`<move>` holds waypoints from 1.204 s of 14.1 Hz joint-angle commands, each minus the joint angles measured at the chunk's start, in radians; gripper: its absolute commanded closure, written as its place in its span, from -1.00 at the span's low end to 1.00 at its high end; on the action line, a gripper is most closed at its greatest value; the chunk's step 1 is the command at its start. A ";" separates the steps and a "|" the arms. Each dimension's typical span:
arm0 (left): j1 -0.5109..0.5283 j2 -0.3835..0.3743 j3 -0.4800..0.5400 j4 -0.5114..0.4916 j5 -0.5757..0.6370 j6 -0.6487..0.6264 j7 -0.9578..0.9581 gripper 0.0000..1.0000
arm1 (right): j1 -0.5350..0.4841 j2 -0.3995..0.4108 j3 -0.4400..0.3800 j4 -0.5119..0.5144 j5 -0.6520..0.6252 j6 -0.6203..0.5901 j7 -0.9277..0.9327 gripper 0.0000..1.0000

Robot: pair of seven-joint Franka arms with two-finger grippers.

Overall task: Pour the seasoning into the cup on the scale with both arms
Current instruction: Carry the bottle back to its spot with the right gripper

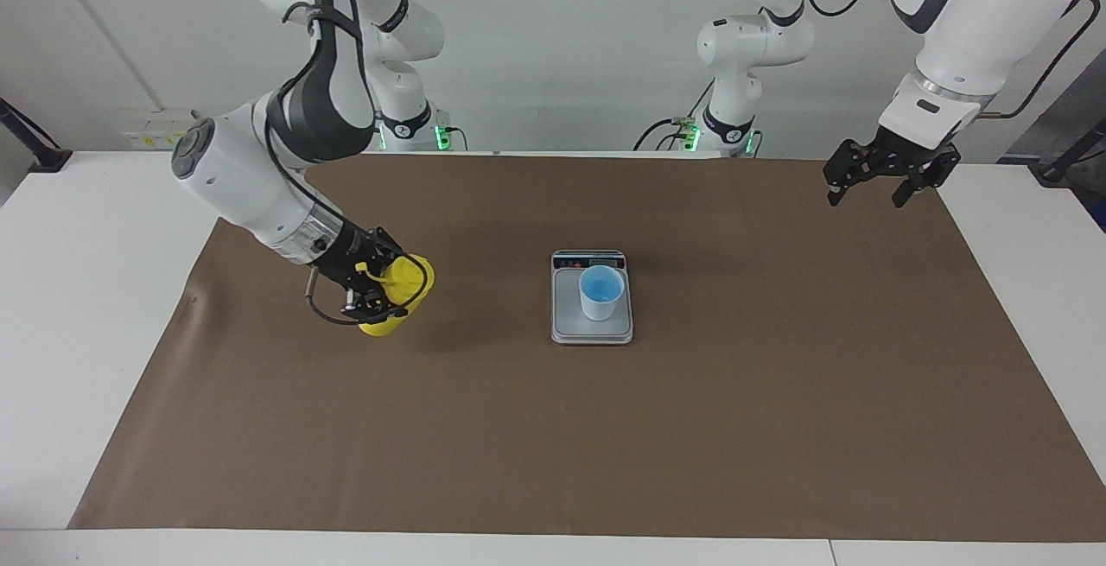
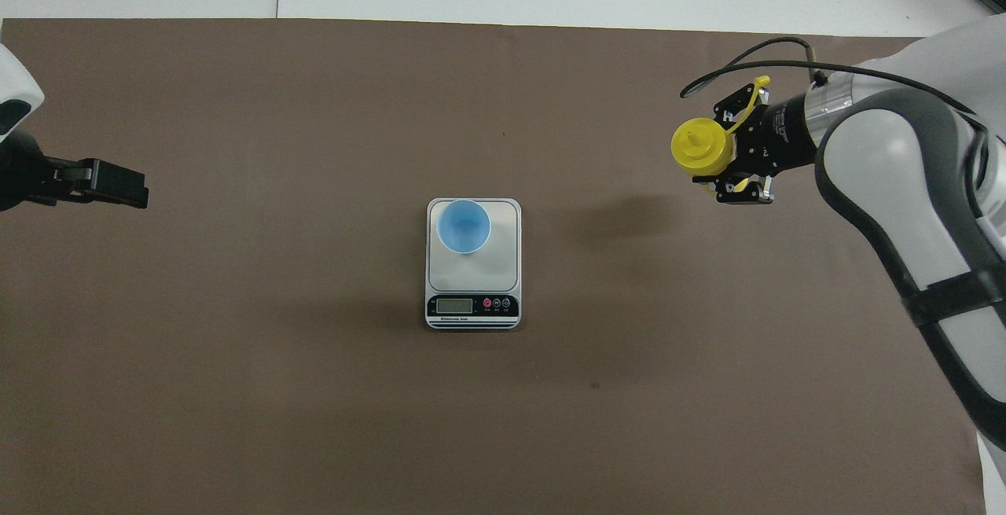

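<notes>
Yellow seasoning bottle [image 1: 393,296] held in the right gripper [image 1: 373,291], fingers clamped on its body from the side, held well above the brown mat [image 1: 553,428] toward the right arm's end of the tabletop, well apart from the scale [image 1: 592,324]. Side grip probably meant to keep it upright for setting down. Blue cup [image 1: 601,292] sits on the scale plate, ready for weighing. Left gripper [image 1: 890,170] waits over the mat's edge, fingers spread, empty. Facing view shows bottle height; overhead view shows nozzle [image 2: 695,141], scale display [image 2: 453,305] and the cup off-centre on the plate.
</notes>
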 commanded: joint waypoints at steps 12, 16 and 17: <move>0.016 -0.027 -0.007 -0.024 -0.014 -0.008 -0.002 -1.00 | -0.215 0.008 0.013 -0.254 0.469 -0.060 -0.315 1.00; 0.016 -0.027 -0.007 -0.024 -0.014 -0.008 -0.002 -1.00 | -0.229 0.028 0.012 -0.269 0.469 -0.066 -0.385 1.00; 0.016 -0.027 -0.007 -0.024 -0.014 -0.008 -0.002 -1.00 | -0.228 0.028 0.013 -0.274 0.469 -0.068 -0.383 1.00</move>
